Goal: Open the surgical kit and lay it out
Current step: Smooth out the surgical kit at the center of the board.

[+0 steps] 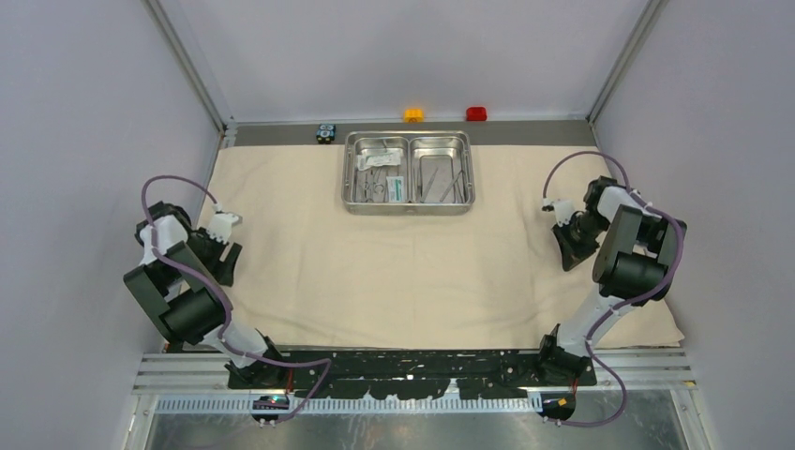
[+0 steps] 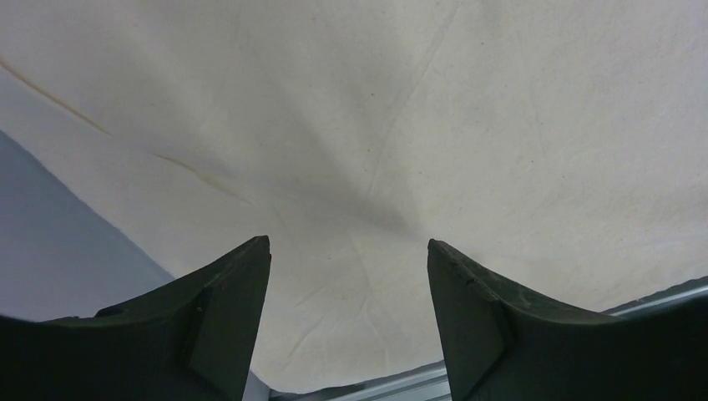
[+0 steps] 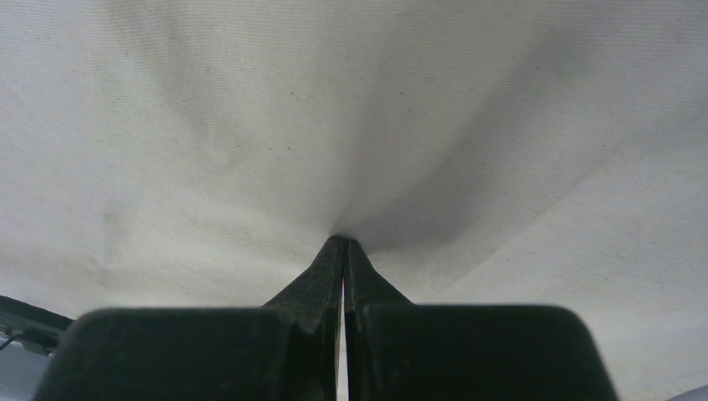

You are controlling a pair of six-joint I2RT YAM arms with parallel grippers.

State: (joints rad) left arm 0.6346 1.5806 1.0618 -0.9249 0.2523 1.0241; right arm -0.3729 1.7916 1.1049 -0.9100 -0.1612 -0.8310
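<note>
Top external view: the beige cloth wrap [image 1: 394, 272] lies spread flat over most of the table.
Tray: the steel tray [image 1: 408, 210] sits on the cloth at the middle of the table's far edge, with both compartments loaded.
Left compartment: ring-handled forceps [image 1: 375, 183], with a white-and-green packet [image 1: 396, 187] against the divider.
Right compartment: thin straight tools [image 1: 441, 178]; nothing from the tray lies out on the cloth.
Left pincer [image 1: 223, 262]: open and empty, jaws wide apart over bare cloth near the table's left edge. Whether the tips touch the cloth cannot be told.
Right pincer [image 1: 567, 261]: closed, near the table's right edge. In the right wrist view the cloth puckers up to the tips and creases fan out from them, so it looks pinched on a small fold.
Far edge, off the cloth: a black-and-blue block [image 1: 325, 132], an orange button [image 1: 413, 114] and a red button [image 1: 476, 113].
Step in hand: probably the end of unwrapping, tugging the right side flat. Laying out has not begun.
Next move calls for: releasing the fold, then reaching to the tray. The slim steel tools lie flat, so they need a low, narrow pinch before being set on bare cloth toward the near edge.
</note>
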